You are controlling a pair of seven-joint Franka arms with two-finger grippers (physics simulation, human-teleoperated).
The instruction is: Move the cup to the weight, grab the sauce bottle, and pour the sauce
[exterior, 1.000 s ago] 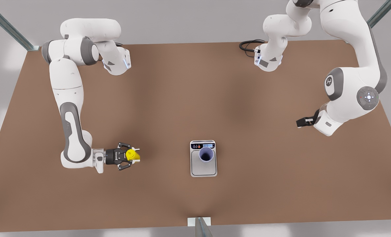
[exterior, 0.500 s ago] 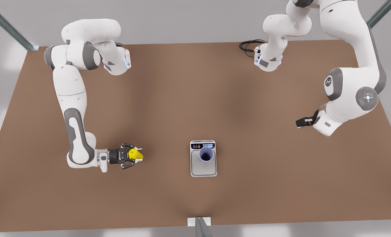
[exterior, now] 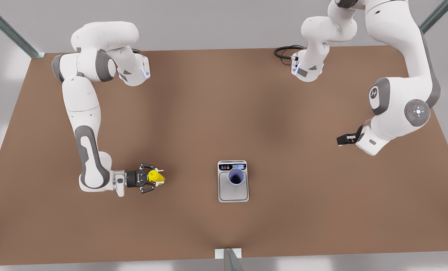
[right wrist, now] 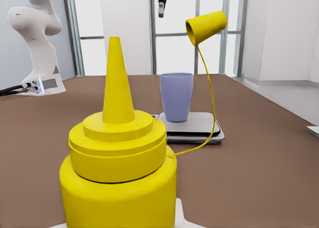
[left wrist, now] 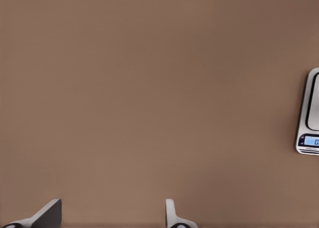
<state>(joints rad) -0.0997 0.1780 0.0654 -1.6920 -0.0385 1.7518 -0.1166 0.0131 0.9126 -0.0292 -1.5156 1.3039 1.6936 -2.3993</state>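
Right gripper (exterior: 153,177): we see it low over the desk (exterior: 208,98) on the front view's left, its jaws clamped on the sauce bottle (exterior: 157,176).
Sauce bottle: in the right wrist view we see it upright (right wrist: 118,173), nozzle pointing up, with a yellow cap (right wrist: 206,28) on a thin yellow strand off to its side. We cannot tell whether its base touches the desk.
Cup (exterior: 236,176): we find it standing upright on the weight (exterior: 233,192), on the part of the plate nearest the display strip; the right wrist view shows the same, cup (right wrist: 176,96) on weight (right wrist: 197,129).
Bottle to weight: well apart, with bare desk between them.
Left gripper (exterior: 342,140): we see it waiting on the front view's right, away from the weight. In the left wrist view its jaws stand apart (left wrist: 109,219), holding nothing, with the weight's edge (left wrist: 310,113) at the side.
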